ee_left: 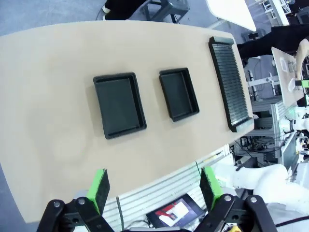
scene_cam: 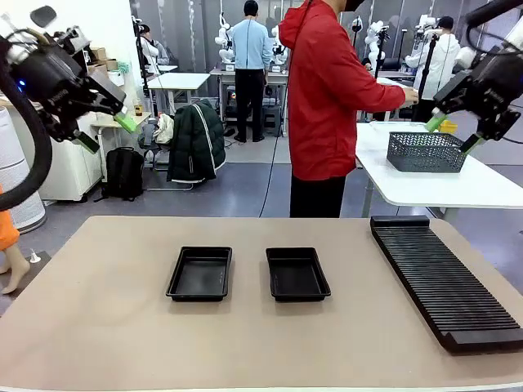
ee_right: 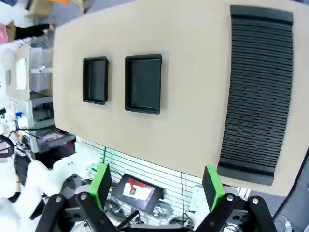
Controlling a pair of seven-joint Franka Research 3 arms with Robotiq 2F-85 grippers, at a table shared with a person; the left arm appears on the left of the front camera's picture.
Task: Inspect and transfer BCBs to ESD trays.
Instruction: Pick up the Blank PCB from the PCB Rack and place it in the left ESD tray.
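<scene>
Front view: left gripper [scene_cam: 106, 133] and right gripper [scene_cam: 453, 133] hang high at either side, jaws released, nothing grasped. The ESD trays [scene_cam: 200, 273] lie empty mid-table, the slotted rack [scene_cam: 445, 282] at right.

Left wrist view: the trays sit near each other, so I judge a skewed descent could clip a flared rim.

Right wrist view: the rack slots are tight, so a board could snag

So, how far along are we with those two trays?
Nothing looks done: the left tray and right tray sit empty. Nothing in hand either: left hand and right hand hang open above the table. The person is turned toward the basket behind. Every transfer is left.
</scene>
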